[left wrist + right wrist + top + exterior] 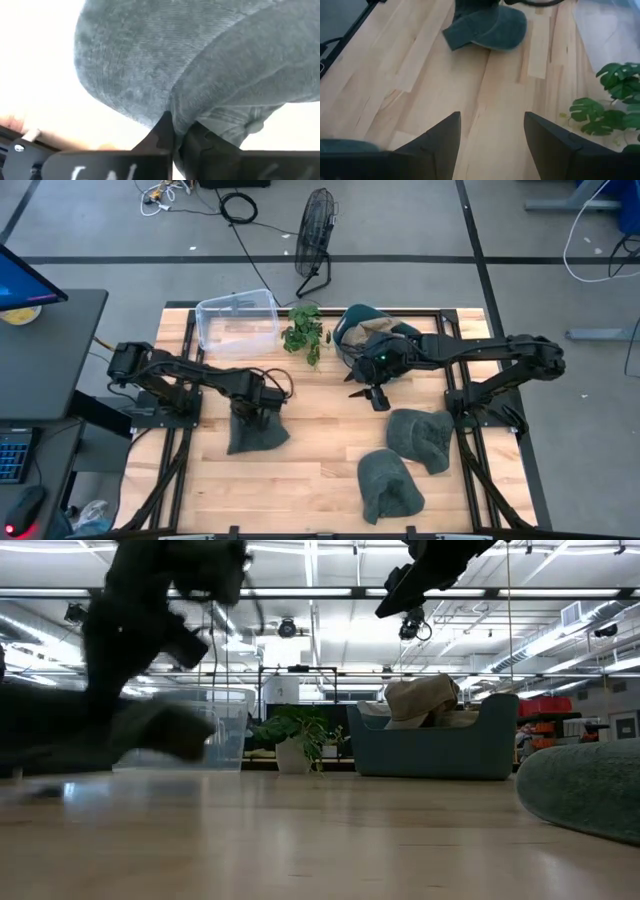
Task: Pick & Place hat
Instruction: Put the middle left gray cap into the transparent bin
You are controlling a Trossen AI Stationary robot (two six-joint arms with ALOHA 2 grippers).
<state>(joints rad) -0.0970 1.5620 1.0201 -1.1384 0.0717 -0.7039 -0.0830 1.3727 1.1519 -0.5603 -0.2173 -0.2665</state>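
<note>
My table (300,470) is wood, and I have two arms over it. At the back edge sits a blue bin (352,320) near the right corner, with some tan hats already in it, so I think part of the job is done. Beside it stand a little green plant (303,330) and a clear box (238,320), which looks empty.

Two grey hats lie flat near the front right corner: one hat by the right edge (422,437) and one hat closer to the front (390,485). These are not yet picked up.

A third hat, the one I hold (256,430), is on the left side of the table. My left gripper (262,402) is pinched tight on its cloth, and it hangs up off the wood in the low view. I think it must go into a bin next.

My right gripper (377,397) hangs in the air in the middle of the table, just in front of the blue bin. Its fingers are part open with nothing between them.

So some hats are in, one is in my hand, and two wait.
</note>
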